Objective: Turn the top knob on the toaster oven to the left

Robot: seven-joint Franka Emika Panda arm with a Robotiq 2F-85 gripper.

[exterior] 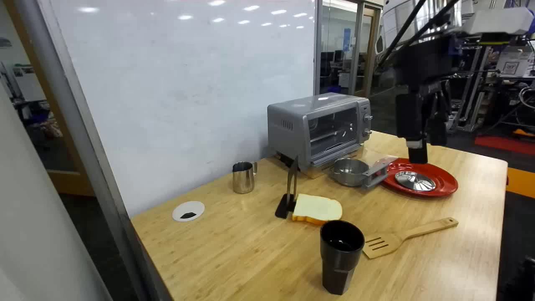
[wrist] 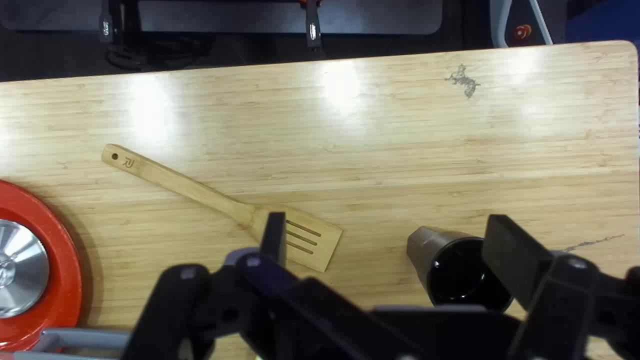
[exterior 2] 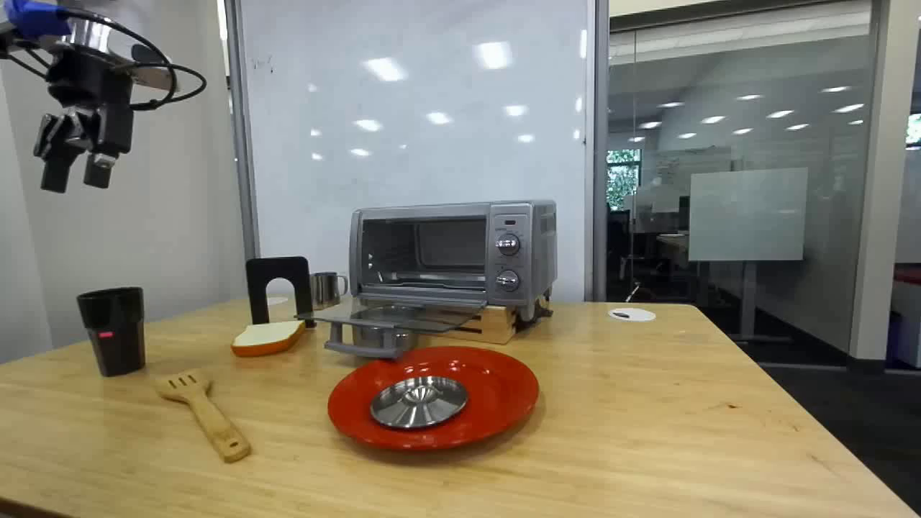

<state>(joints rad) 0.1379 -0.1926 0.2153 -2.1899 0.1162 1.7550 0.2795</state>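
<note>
The silver-grey toaster oven (exterior: 288, 125) stands at the back of the table, also in an exterior view (exterior 2: 545, 237). Its glass door is folded down, and the door's grey handle (exterior 2: 367, 349) sticks out in front. The top knob (exterior 2: 508, 244) sits on the right-hand control panel above the bottom knob (exterior 2: 508, 280); its chrome grip looks about level. My gripper (exterior 2: 77, 174) is open and empty, high above the table and well away from the knobs. It also shows open in an exterior view (exterior: 427, 146) and the wrist view (wrist: 387, 235). Both knobs are out of the wrist view.
A red plate (exterior 2: 504, 403) with a metal lid (exterior 2: 419, 403) lies before the oven. A wooden spatula (exterior: 426, 229), black cup (exterior: 340, 267), bread slice (exterior: 317, 207), black bookend (exterior 2: 279, 270) and steel cup (exterior: 243, 179) stand around. A whiteboard (exterior: 188, 96) is behind.
</note>
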